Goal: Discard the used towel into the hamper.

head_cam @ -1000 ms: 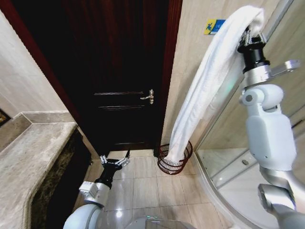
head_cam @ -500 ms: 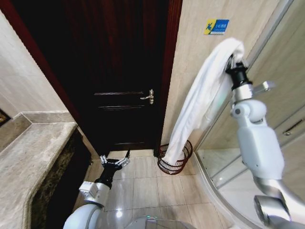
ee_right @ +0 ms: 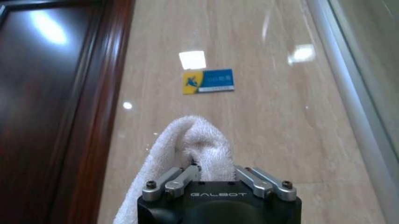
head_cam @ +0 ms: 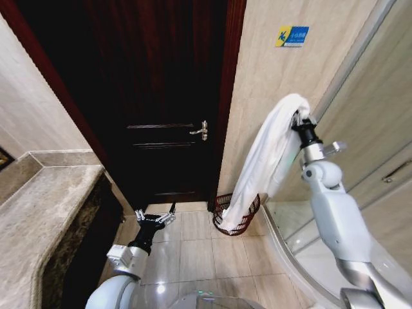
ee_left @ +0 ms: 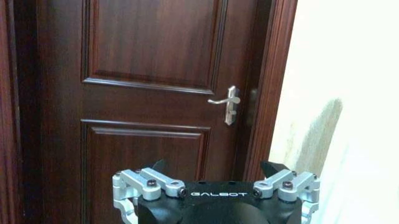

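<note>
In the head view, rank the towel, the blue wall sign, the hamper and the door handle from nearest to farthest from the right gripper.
1. Towel: held in the right gripper.
2. Blue wall sign: above the gripper.
3. Hamper on the floor below and door handle on the robot's left: too close to call.

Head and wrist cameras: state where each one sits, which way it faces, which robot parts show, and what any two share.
Head view: on the robot's head, looking forward and down at the door, hamper and floor; both arms show, right gripper holding the white towel, left gripper low.
Left wrist view: faces the door; open fingers show.
Right wrist view: faces the tiled wall's blue sign; fingers clamp the towel.
Shared: head and left wrist views show the door handle; head and right wrist, the sign.
</note>
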